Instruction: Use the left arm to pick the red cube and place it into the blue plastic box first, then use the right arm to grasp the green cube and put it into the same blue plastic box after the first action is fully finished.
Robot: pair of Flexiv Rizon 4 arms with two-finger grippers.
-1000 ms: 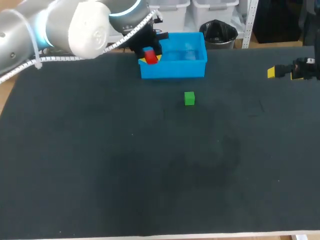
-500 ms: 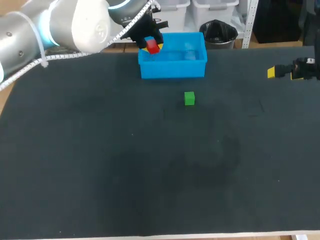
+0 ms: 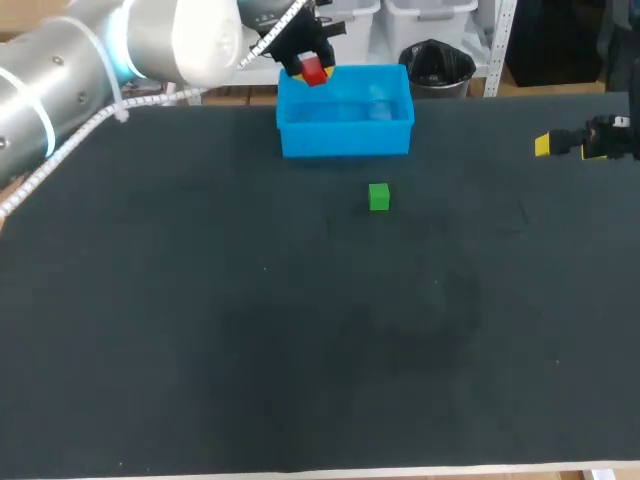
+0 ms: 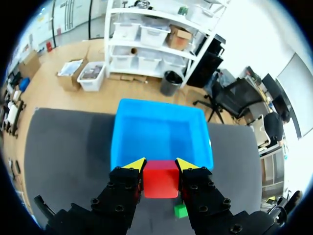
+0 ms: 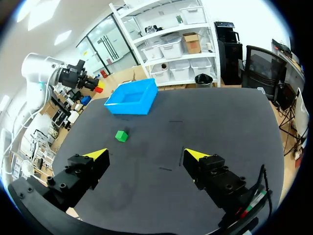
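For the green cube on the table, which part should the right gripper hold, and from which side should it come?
Best hold two opposite side faces of the green cube, coming straight down. It sits flat on the table, apart from the blue box, so all sides look free.

L arm [image 3: 70,70]: fat rounded links, glossy silver-white shell, lit blue ring at a joint. White spiral-wrap cable [image 3: 60,157] strapped along the outside, trailing back from the wrist.

L gripper [image 4: 159,165]: matte blk blocky fingers, rows of socket screws just behind the tips, yellow wedge tips.

R gripper [image 5: 146,155]: same blk bodies w/ screws, yellow tips. Red and green wires [image 5: 248,201] behind one finger.
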